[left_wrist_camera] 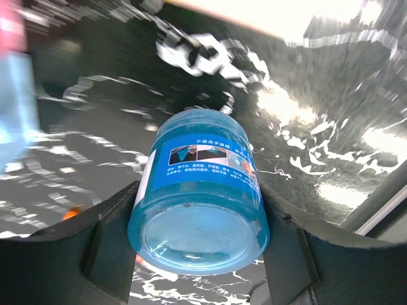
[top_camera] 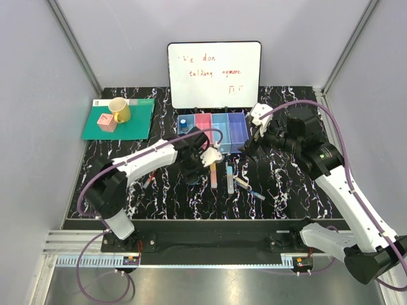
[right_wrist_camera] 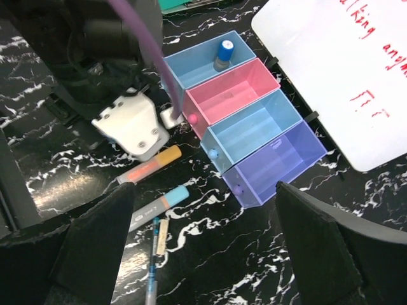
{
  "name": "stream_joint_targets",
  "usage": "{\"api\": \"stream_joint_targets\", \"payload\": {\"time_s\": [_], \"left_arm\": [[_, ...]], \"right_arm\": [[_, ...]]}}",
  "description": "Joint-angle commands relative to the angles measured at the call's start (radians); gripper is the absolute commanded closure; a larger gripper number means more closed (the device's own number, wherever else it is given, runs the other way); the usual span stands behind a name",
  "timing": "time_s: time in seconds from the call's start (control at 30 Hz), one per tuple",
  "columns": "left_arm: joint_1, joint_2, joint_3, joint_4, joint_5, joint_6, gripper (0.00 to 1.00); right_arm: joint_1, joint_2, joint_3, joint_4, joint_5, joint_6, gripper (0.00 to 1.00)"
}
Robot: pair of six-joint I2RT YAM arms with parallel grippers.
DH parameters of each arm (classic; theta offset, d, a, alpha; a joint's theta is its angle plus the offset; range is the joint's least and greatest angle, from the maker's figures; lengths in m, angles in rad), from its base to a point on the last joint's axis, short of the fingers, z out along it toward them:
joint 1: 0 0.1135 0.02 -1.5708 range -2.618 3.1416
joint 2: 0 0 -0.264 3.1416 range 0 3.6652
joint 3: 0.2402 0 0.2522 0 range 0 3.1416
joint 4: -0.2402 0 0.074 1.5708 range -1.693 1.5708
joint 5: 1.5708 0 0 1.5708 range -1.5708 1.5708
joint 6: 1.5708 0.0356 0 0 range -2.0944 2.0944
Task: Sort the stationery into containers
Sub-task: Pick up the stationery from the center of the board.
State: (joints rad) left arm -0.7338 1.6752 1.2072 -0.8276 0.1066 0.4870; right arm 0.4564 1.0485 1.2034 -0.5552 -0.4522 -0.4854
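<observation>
Blue jar (left_wrist_camera: 202, 210) clenched in your left gripper (left_wrist_camera: 198, 251), label (left_wrist_camera: 205, 166) print too small to read, whiteboard (top_camera: 214, 73) says "talking anymore", right gripper (right_wrist_camera: 205, 216) spread, empty.

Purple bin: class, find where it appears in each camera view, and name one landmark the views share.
Top external: purple bin, right end of its row, before the whiteboard.
Left wrist: not in it.
Right wrist: purple bin right of centre, lowest in its row.
Shared landmark: black marbled table, in all three.
</observation>
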Motion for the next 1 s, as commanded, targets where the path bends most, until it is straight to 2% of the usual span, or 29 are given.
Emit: {"api": "stream_joint_targets", "payload": {"time_s": [0.0,0.37,0.5,0.73,0.9,0.97], "left_arm": [[0.020,-0.141,0.155,0.030,0.005,-0.070,1.00],[0.020,-0.408,0.259,0.180,-0.085,-0.130,1.00],[0.011,-0.518,0.220,0.284,-0.091,-0.117,1.00],[-0.019,-0.606,0.199,0.418,-0.074,-0.131,1.00],[-0.073,-0.589,0.258,0.473,-0.041,-0.136,1.00],[-0.099,-0.580,0.282,0.478,-0.035,-0.122,1.00]], "right_arm": [[0.007,-0.036,-0.004,0.084,0.030,0.152,0.00],[-0.013,0.010,0.087,0.126,-0.035,0.421,0.00],[-0.050,0.050,0.145,0.139,-0.132,0.514,0.00],[-0.079,0.154,0.196,0.242,-0.536,0.804,0.00],[-0.085,0.241,0.220,0.397,-0.732,0.959,0.00],[-0.099,0.275,0.232,0.518,-0.788,1.079,0.00]]}}
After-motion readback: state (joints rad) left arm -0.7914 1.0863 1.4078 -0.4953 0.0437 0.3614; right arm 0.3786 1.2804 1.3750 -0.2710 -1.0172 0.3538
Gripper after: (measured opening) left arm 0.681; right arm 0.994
